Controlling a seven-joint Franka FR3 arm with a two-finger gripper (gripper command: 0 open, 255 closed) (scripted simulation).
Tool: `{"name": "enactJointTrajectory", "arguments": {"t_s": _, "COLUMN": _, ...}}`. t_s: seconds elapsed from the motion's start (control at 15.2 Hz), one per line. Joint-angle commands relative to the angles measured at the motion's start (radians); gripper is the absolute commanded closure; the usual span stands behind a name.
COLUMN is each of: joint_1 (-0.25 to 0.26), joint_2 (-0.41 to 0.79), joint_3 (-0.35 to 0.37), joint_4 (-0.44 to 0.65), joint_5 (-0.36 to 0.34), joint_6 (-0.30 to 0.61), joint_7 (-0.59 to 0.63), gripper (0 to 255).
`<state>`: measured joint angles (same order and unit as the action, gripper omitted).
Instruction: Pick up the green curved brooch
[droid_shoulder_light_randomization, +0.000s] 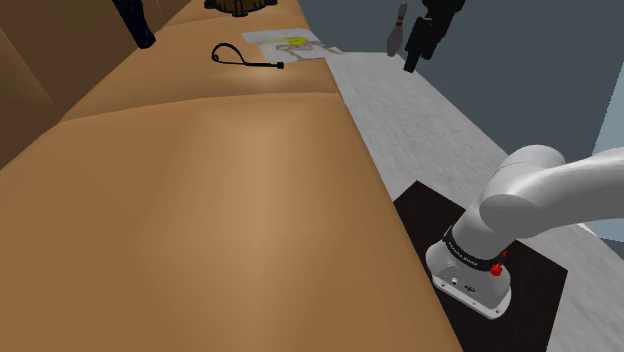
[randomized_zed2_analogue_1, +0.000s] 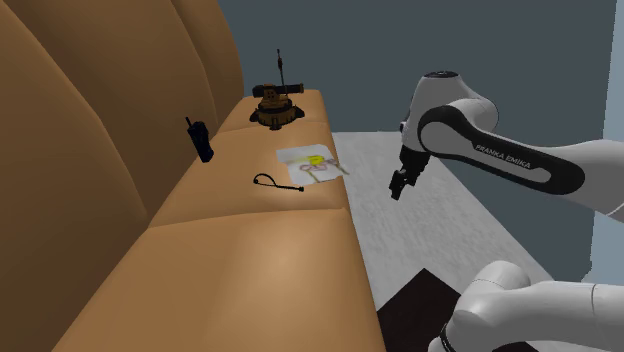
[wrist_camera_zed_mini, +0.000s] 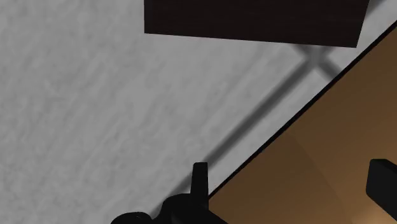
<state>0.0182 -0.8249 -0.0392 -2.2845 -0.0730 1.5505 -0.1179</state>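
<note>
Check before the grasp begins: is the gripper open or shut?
Open. In the wrist view the gripper has its fingers far apart, clasping nothing.

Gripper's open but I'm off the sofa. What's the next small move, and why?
Probably carry the gripper sideways over the sofa seat toward the dark curved brooch, keeping height. It hangs open above the grey floor beside the seat's edge, and the brooch lies on the cushion next to a white sheet.

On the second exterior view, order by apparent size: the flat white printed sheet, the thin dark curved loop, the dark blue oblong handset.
Largest: flat white printed sheet.
Then thin dark curved loop and dark blue oblong handset, too alike to rank.
</note>
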Motion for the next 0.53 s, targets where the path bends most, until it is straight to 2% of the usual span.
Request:
{"name": "enactJointTrajectory", "arguments": {"t_s": 0.0, "joint_1": 0.0, "joint_2": 0.0, "joint_3": 0.0, "joint_4": 0.0, "joint_5": 0.0, "joint_6": 0.0, "joint_7": 0.0, "gripper": 0}}
{"name": "enactJointTrajectory", "arguments": {"t_s": 0.46, "joint_1": 0.059, "joint_2": 0.217, "joint_3": 0.045, "joint_4": 0.132, "joint_5": 0.028, "joint_6": 0.113, "joint_7": -0.023, "gripper": 0}}
